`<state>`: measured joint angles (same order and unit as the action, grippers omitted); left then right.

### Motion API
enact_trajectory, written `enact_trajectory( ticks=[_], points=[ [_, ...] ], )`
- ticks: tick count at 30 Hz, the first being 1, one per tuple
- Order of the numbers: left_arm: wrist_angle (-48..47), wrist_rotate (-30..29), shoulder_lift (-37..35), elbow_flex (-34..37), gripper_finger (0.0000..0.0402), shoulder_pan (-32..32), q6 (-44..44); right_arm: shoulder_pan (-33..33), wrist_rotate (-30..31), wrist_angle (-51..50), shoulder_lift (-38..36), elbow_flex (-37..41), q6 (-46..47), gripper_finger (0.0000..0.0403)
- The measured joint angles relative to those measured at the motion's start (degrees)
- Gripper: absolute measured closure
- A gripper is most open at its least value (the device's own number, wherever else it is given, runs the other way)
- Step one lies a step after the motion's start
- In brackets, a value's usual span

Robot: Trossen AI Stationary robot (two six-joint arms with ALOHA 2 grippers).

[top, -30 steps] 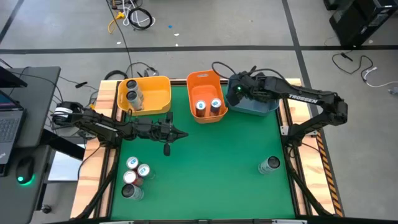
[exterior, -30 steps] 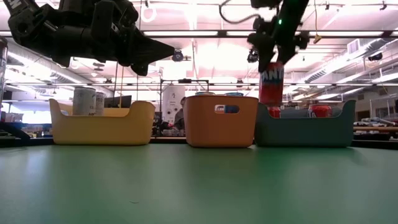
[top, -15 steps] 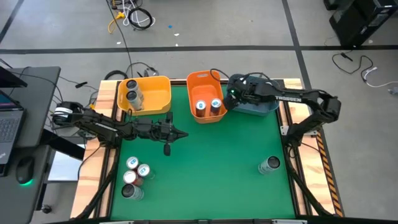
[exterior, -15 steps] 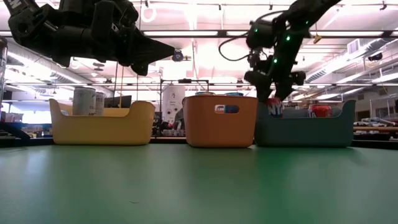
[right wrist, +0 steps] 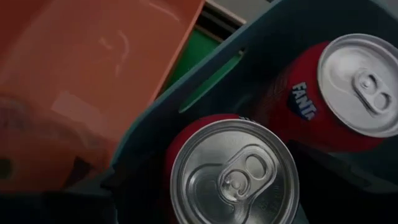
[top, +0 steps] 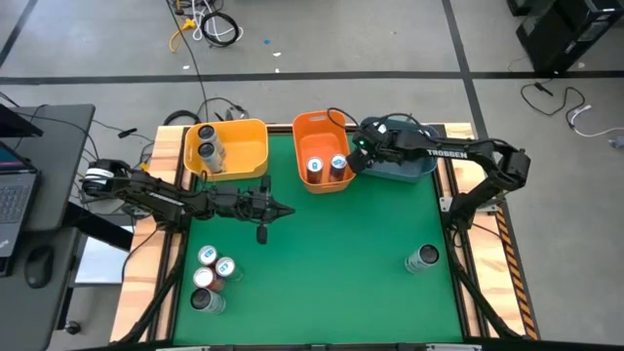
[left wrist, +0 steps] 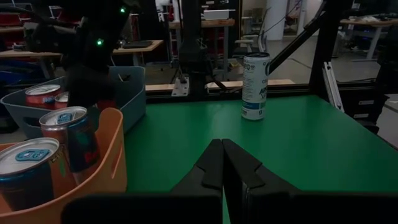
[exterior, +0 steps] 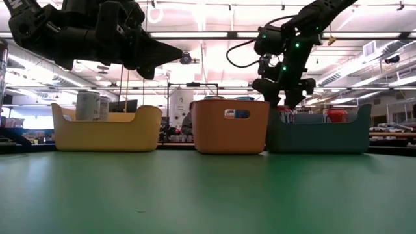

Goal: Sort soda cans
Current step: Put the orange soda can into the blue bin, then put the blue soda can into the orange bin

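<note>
Nearest my edge of the table, a cluster of four soda cans stood on the left side of the green mat. One white can with blue marks stood alone on the right side. None of these five had been sorted yet.

Farther in, the left gripper hung over the mat on its own side, pinched fully shut on nothing, waiting.

At the far edge the three bins stood in a row. The yellow bin held two pale cans and the orange bin held two more.

The change was at the blue bin. A second before, a red Fanta can had hung from the right gripper with most of its body above the bin's rim. Now that can sat down inside the bin at the end next to the orange bin, close beside another red Fanta can. Only its top showed over the wall from table height. The right gripper hovered directly above it. I could not tell whether the gripper had let go or was holding the can.

I judged this red can as good as delivered. The right arm's next job was probably the lone can on its side.
</note>
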<state>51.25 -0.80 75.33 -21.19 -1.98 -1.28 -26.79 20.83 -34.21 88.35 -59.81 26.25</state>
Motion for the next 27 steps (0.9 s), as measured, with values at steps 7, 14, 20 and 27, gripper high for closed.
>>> enact_trajectory(
  ticks=[7, 14, 20, 27],
  points=[
    [0.0, 0.0, 0.0, 0.0, 0.0401, 0.0, 0.0, 0.1, -0.4, 0.4, -2.0, -0.1, -1.2, 0.0056],
    [0.0, 0.0, 0.0, 0.0, 0.0401, 0.0, 0.2, 0.1, 0.1, 0.6, -4.2, -0.1, -3.6, 0.0051],
    [0.4, 0.0, 0.0, 0.0, 0.0401, 0.0, -0.7, 0.8, 1.4, 0.6, -8.8, -0.1, -5.4, 0.0051],
    [1.6, 0.8, 0.0, -0.3, 0.0401, 0.0, -1.1, 3.7, 3.6, 1.3, -16.4, -0.2, -10.6, 0.0051]
  ],
)
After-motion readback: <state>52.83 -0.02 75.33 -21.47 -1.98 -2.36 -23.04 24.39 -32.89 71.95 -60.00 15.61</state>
